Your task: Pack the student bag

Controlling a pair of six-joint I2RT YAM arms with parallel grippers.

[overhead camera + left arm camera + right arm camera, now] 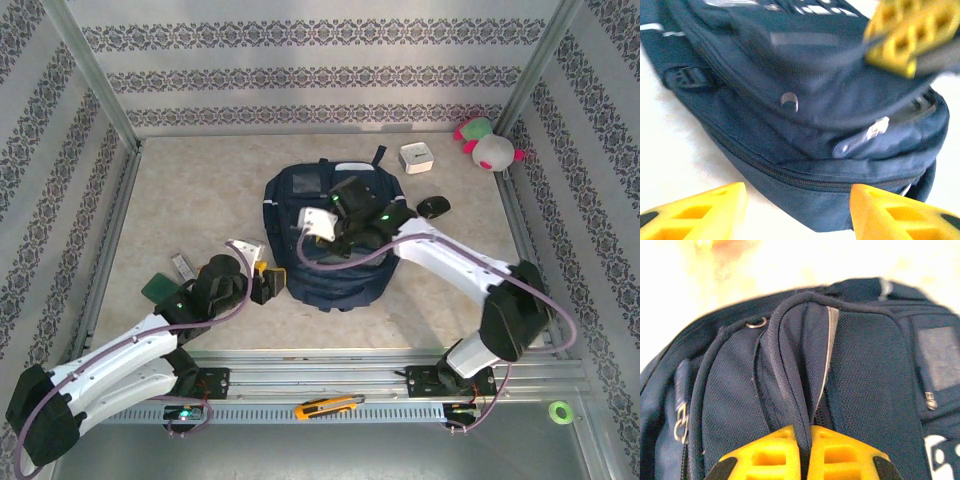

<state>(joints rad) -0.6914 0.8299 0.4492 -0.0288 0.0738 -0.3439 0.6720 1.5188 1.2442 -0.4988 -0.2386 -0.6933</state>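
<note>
Jaws of the right gripper (pixel 805 450): closed tight, pinching a raised ridge of navy fabric on top of the student bag (pixel 283 215). Jaws of the left gripper (pixel 797 215): standing wide with nothing between them, well above the worktop (pixel 200 190), just short of the bag's near left corner.

Governing relation: the bag lies flat at mid-worktop, its long axis running from the near edge towards the back wall. From the left jaws it lies ahead and to the right, with a zipped side seam facing them. The right arm is the nearer, being in contact with the bag. Judgement: the pinch is placed to lift a flap, and the left arm is better placed to fetch the loose items.

Worktop: a pale mottled sheet inside a metal frame, with patterned wall panels on three sides.

Lesser items:
- plush toy (pixel 487 145) in the far right corner
- white box (pixel 416 158) near the plush toy
- black mouse-like object (pixel 433 207) just beside the bag's right side
- dark green item (pixel 158 288) by the left arm
- orange utility knife (pixel 328 406) on the front rail
</note>
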